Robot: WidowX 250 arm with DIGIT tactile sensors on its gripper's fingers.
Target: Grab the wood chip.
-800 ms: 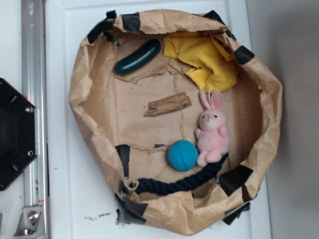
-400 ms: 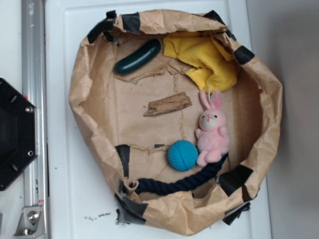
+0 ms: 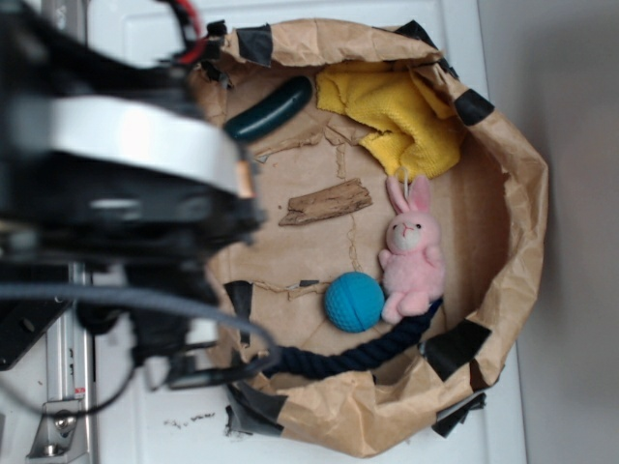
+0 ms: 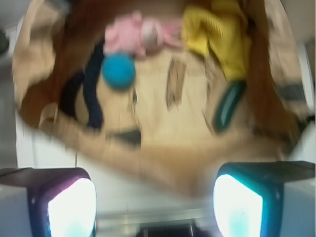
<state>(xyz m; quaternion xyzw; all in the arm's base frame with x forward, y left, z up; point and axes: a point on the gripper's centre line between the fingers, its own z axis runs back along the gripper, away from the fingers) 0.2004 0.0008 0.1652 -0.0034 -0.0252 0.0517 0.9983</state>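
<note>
The wood chip (image 3: 326,203) is a flat, splintery light-brown piece lying on the floor of the brown paper bag (image 3: 503,174), left of the pink bunny (image 3: 412,253). In the blurred wrist view the wood chip (image 4: 175,83) lies in the middle, far ahead of the fingers. My gripper (image 4: 155,202) is open and empty, with its two lit fingertips (image 4: 71,207) wide apart, over the white surface just outside the bag's rim. In the exterior view my arm (image 3: 116,184) is a large blur over the bag's left side, and its fingers cannot be made out there.
Inside the bag lie a dark green cucumber toy (image 3: 269,109), a yellow cloth (image 3: 397,114), a teal ball (image 3: 354,301), a dark blue rope (image 3: 358,353) and torn paper scraps (image 3: 290,145). A metal rail (image 3: 60,396) runs down the left.
My arm has swung into the exterior view from the left and now covers the bag's left side. The things in the bag have not moved.
</note>
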